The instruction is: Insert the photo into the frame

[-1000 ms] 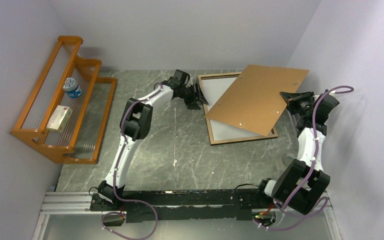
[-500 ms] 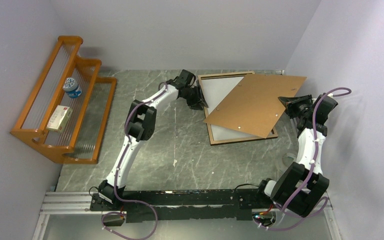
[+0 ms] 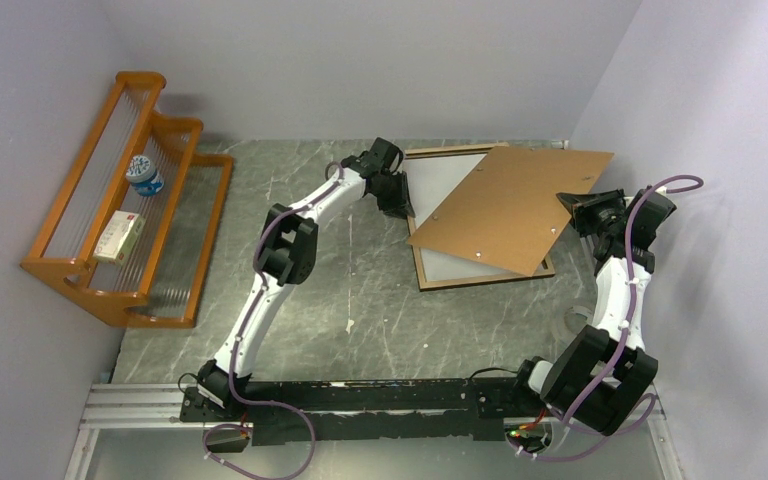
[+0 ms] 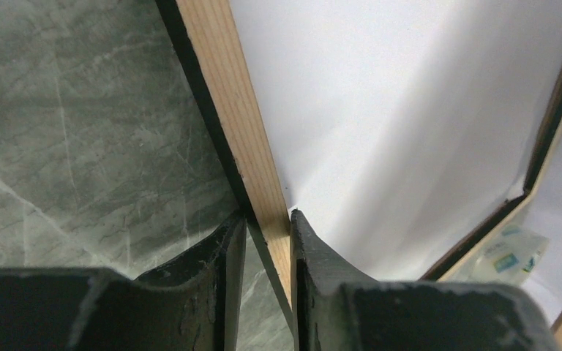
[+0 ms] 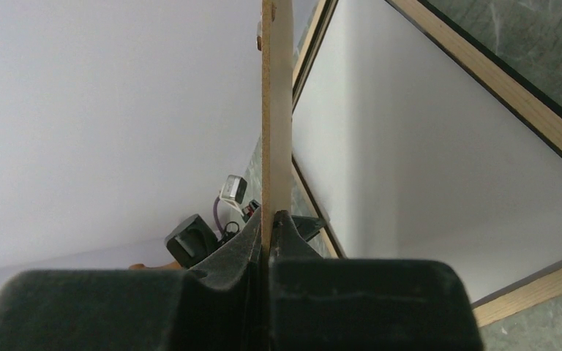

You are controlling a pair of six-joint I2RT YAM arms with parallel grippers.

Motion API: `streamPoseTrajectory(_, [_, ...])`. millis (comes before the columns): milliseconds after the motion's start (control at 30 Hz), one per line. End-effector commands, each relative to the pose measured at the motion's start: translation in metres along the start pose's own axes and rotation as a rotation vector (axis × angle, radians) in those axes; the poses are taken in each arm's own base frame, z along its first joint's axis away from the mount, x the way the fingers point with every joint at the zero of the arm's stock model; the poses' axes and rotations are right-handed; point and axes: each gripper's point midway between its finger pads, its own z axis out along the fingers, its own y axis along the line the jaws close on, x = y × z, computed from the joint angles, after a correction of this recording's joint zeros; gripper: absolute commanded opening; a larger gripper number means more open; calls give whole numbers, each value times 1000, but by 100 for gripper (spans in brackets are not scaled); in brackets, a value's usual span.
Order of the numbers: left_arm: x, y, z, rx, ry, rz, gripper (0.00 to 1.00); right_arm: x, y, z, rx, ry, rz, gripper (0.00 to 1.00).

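top external view: the frame (image 3: 480, 279) lies flat on the grey marbled table (image 3: 360, 290), toward its far right part, brown wooden back facing up. the photo (image 3: 438, 182) lies inside the frame's rails with its plain white back up, so the print side is not visible. a flat brown backing board (image 3: 510, 205) slants across the frame, covering most of the photo. it leaves a white wedge bare at the left and a narrow white strip along the near rail.

the right gripper (image 3: 570, 203) is clamped on the right edge of the backing board. the right wrist view shows the board edge-on, running straight up from between the closed fingers, with the frame and the white sheet below and to the right.

the left gripper (image 3: 397, 200) sits at the frame's left rail, about midway along it. in the left wrist view its two fingers (image 4: 223, 248) stand one on each side of that wooden rail. the outer one is over the table, the inner one over the white sheet, and both tips are pressed against the rail.

an orange wooden rack (image 3: 143, 78) stands along the left wall, well apart from the frame. it holds a small blue-and-white container (image 3: 144, 175) and a small box (image 3: 118, 236).
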Motion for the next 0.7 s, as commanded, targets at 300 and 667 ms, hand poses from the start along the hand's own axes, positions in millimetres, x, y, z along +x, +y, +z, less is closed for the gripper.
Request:
streamPoseTrajectory(300, [51, 163, -55, -241, 184, 40, 10, 5, 48, -10, -172, 51, -164, 0])
streamPoseTrajectory(667, [80, 200, -119, -173, 178, -160, 11, 96, 83, 17, -390, 343, -250, 0])
